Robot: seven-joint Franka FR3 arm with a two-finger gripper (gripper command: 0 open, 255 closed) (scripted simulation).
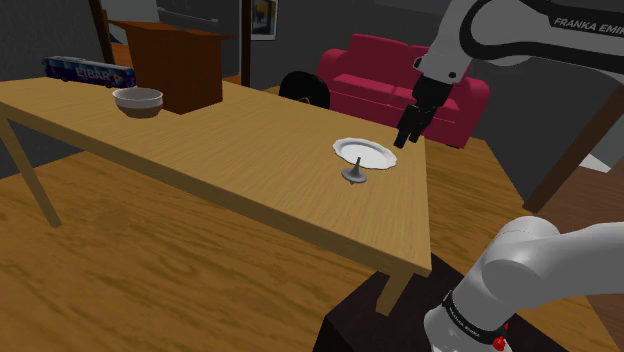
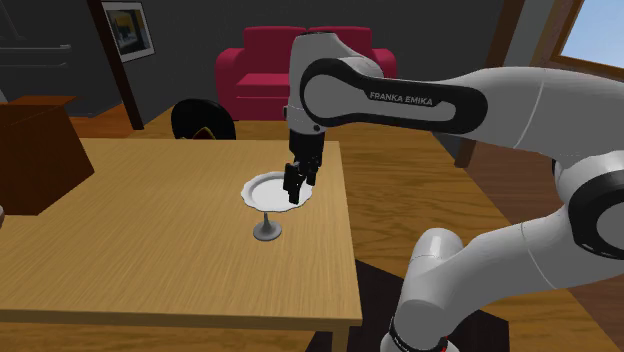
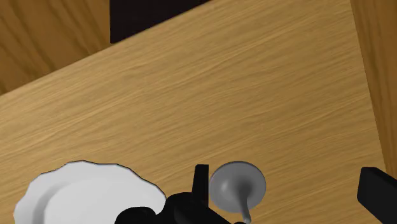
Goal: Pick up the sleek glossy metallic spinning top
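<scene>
Gripper (image 3: 288, 177): all black, jaws spread wide and holding nothing. In both exterior views it hangs above the table (image 1: 230, 140), roughly over the white plate (image 1: 378, 158).
Spinning top (image 1: 353, 176): grey and glossy, upright, wide body down and thin stem up. It stands on the wood just beside the plate's scalloped rim. I cannot tell whether it touches the rim.
Alignment: in the wrist view the top lies between the fingers (image 3: 201, 181) but off-centre, close to one and well away from the other.
Risk, near finger: if you descend as you are, I judge the closer finger may land on the body or clip the stem. That would tip the top or skate it across the wood. Centre it first.
Risk, slip: the stem is slim and the surface looks slick. A grip high on the stem could let the top pivot or squirt out as the jaws shut. Aim low, where the stem meets the body.
Risk, plate: the rim is close. A finger coming down on that side may strike or ride onto the plate and stop the descent short. Turning the wrist may be needed to keep both fingers over bare table.
Risk, rolling: once knocked over, the top would likely roll in an arc, perhaps toward the table edge.
</scene>
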